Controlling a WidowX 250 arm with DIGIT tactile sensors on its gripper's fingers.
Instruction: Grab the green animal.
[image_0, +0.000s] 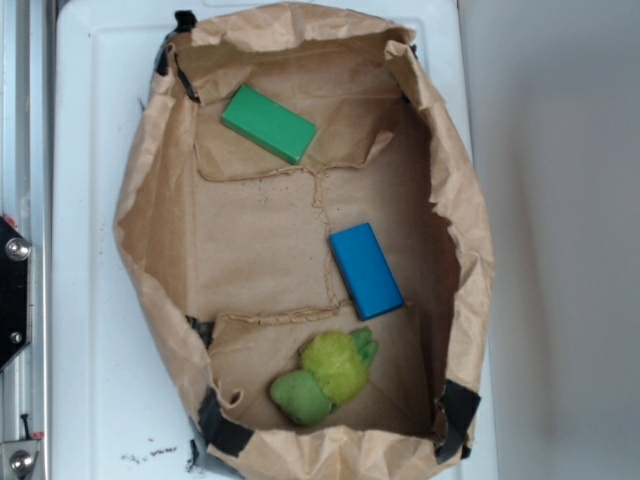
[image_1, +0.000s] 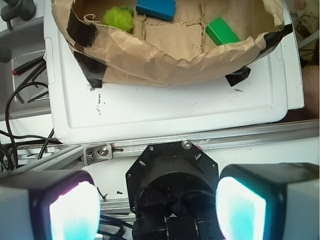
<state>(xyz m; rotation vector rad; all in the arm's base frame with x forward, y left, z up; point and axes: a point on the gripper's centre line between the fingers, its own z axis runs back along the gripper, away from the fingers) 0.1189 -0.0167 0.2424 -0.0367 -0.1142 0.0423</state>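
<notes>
Item 1: green animal (image_0: 328, 375). Fuzzy yellow-green round body with a duller green lobe at its lower left and a small brighter green tuft at its upper right. Lies on the floor of the paper bag, lower centre of the exterior frame, near the bag's bottom wall. In the wrist view it shows at upper left, partly hidden behind the bag's rim. Nothing is touching it.

Item 2: paper bag (image_0: 140, 230). Brown, crumpled, walls rolled down to form an open tray; patches of black tape (image_0: 222, 425) at its corners. It rests on a white tray (image_0: 85, 150) that fills most of the exterior frame.

Item 3: blue block (image_0: 366, 270). Flat rectangle on the bag floor, right of centre, just above the green animal and apart from it.

Item 4: green block (image_0: 268, 123). Rigid rectangle, upper centre of the exterior frame, set at a slant, well apart from the other two.

Item 5: gripper (image_1: 157, 205). Seen only in the wrist view, along the bottom edge. Two fingers (image_1: 70, 207) with pale glowing pads stand wide apart at lower left and lower right, with nothing between them. It sits outside the bag, on the near side of an aluminium rail (image_1: 210, 142), well apart from the green animal.

Item 6: black cables (image_1: 20, 125). Loose at the left edge of the wrist view.
</notes>
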